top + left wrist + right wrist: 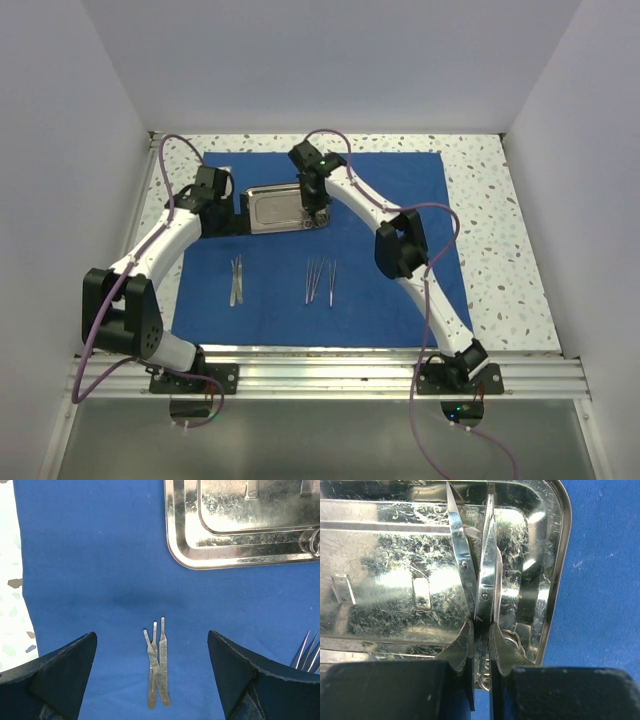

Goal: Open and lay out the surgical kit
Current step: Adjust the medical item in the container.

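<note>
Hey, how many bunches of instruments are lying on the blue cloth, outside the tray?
2. The left bunch lies toward the left edge of the cloth; the middle bunch lies mid-cloth. The right gripper pinches scissors at the tray.

Both arms point(165, 235) have white links and black joints point(400, 245), thin purple cables point(164, 165) trailing alongside, small green lights point(325, 163), black wedge-shaped fingers point(55, 677)

Overhead view steep; both wrist views close, share tray point(182, 530).
</note>
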Controlling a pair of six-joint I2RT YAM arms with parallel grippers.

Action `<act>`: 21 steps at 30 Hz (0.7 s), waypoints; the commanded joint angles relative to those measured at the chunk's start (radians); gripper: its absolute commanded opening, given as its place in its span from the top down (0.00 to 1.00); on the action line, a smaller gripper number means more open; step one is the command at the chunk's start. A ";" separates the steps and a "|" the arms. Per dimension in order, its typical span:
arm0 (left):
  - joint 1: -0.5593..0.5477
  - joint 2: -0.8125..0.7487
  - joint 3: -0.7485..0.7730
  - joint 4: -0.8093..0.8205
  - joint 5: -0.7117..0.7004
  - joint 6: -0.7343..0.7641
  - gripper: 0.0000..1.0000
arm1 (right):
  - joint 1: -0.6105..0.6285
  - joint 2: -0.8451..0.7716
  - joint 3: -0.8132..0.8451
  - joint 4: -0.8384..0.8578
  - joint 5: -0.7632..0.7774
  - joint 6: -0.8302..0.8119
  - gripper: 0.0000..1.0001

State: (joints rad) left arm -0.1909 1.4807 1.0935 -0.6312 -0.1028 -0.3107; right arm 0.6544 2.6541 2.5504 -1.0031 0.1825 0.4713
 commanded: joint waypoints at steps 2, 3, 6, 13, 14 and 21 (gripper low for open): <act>0.007 -0.014 0.002 0.030 0.020 0.013 0.05 | -0.012 -0.081 -0.024 0.039 -0.066 0.016 1.00; 0.007 -0.013 0.003 0.030 0.020 0.012 0.05 | -0.015 -0.100 -0.024 0.049 -0.069 0.016 1.00; 0.007 0.000 0.012 0.036 0.023 0.009 0.05 | -0.018 -0.166 -0.022 0.070 -0.071 0.013 1.00; 0.007 0.038 0.051 0.041 0.020 0.005 0.05 | -0.035 -0.272 -0.081 0.064 -0.089 0.012 1.00; 0.007 0.044 0.055 0.039 0.018 0.007 0.05 | -0.038 -0.281 -0.103 0.064 -0.089 0.007 1.00; 0.007 0.072 0.083 0.037 0.015 0.012 0.06 | -0.075 -0.390 -0.300 0.078 -0.089 -0.013 1.00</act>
State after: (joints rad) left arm -0.1909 1.5433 1.1351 -0.6224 -0.0917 -0.3111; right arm 0.6022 2.3394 2.3322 -0.9436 0.1089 0.4732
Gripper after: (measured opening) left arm 0.944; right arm 0.084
